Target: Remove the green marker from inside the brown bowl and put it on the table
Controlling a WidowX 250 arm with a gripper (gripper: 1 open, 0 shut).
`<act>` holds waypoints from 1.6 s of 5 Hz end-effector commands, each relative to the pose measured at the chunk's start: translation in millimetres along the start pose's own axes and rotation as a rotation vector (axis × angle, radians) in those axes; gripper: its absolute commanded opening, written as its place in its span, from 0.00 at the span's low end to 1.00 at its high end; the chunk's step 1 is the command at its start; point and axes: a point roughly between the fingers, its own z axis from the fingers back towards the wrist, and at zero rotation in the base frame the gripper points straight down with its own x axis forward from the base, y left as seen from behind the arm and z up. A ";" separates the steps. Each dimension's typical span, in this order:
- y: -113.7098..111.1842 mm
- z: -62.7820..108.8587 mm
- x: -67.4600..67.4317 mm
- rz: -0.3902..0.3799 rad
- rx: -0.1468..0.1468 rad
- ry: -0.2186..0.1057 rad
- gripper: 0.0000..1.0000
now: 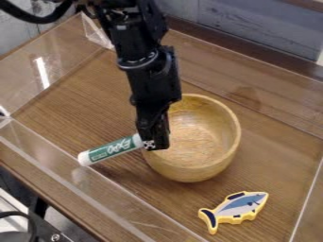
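The green marker (111, 149) is outside the brown bowl (202, 142), just left of its rim. It slopes down to the left, with its white back end low over the table (76, 104). My gripper (151, 143) points steeply down at the bowl's left rim. Its fingers are shut on the marker's upper right end. The black arm rises from there toward the top of the view. The inside of the bowl that shows holds nothing.
A blue-and-yellow fish toy (235, 209) lies on the table in front of the bowl, to its right. Low clear acrylic walls (89, 203) run along the table's edges. A blue-grey panel stands behind the far wall.
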 end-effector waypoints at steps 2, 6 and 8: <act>15.2 10.7 17.7 -0.024 0.046 -0.020 0.00; 23.8 15.3 38.3 -0.066 0.070 -0.025 0.00; 25.0 16.8 47.8 -0.068 0.085 -0.022 0.00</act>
